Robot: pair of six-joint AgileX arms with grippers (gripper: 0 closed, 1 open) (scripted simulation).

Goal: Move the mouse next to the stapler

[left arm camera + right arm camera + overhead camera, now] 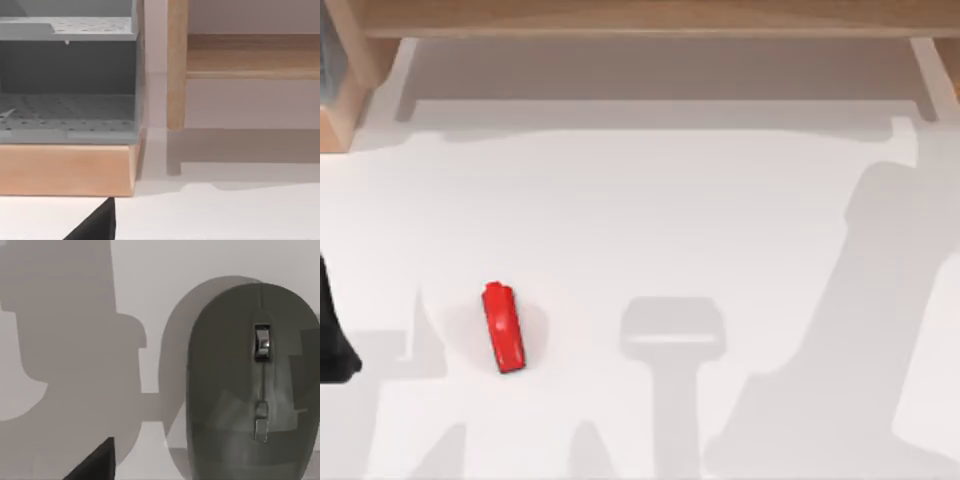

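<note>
The task looks barely begun. One red stapler (503, 328) lies on the white table (720, 220), left of centre and toward the near edge, with nothing beside it. One dark grey-olive mouse (252, 385) rests on the table close beneath the right wrist camera; it appears not yet lifted, though contact is hard to judge. The left arm (334, 335) sits parked at the table's left edge. For both grippers, open or closed cannot be told. Grasping, carrying and placing remain.

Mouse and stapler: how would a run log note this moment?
mouse: close under right wrist camera | red stapler: table's left part | left arm: left edge
</note>
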